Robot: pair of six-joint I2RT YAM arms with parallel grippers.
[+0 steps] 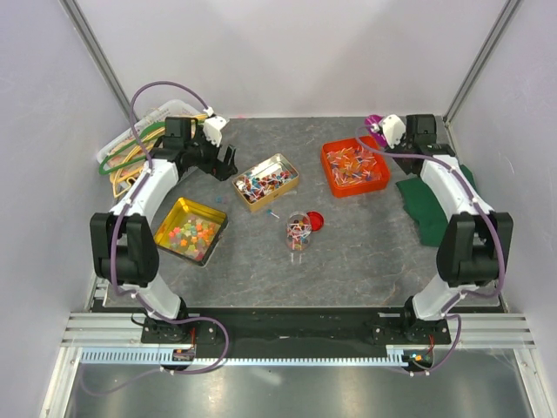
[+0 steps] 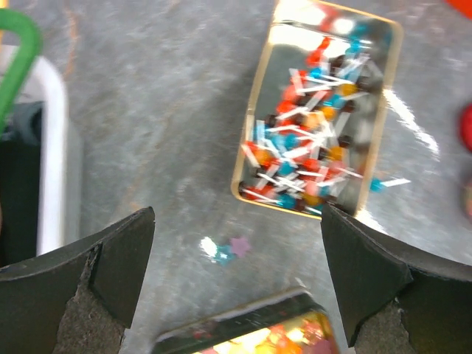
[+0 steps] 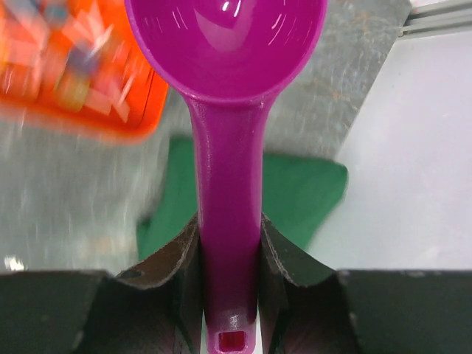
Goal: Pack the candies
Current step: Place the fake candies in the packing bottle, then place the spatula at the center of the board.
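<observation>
Gripped by its handle in the right end effector (image 3: 229,237), the purple scoop (image 3: 225,51) hangs empty near a corner of the orange tray (image 3: 96,124) of lollipops; more candies fill the gold tin (image 1: 265,181) and yellow tin (image 1: 190,231), and a few sit in the clear jar (image 1: 298,231) on the bench (image 1: 365,252). To scoop well, I judge, drive the bowl low through the tray's heap, lift it level, then tip slowly over the narrow jar mouth. Left end effector (image 2: 236,221), spread wide and holding nothing, could steady the jar.

Bright even light, wrist views blurred
</observation>
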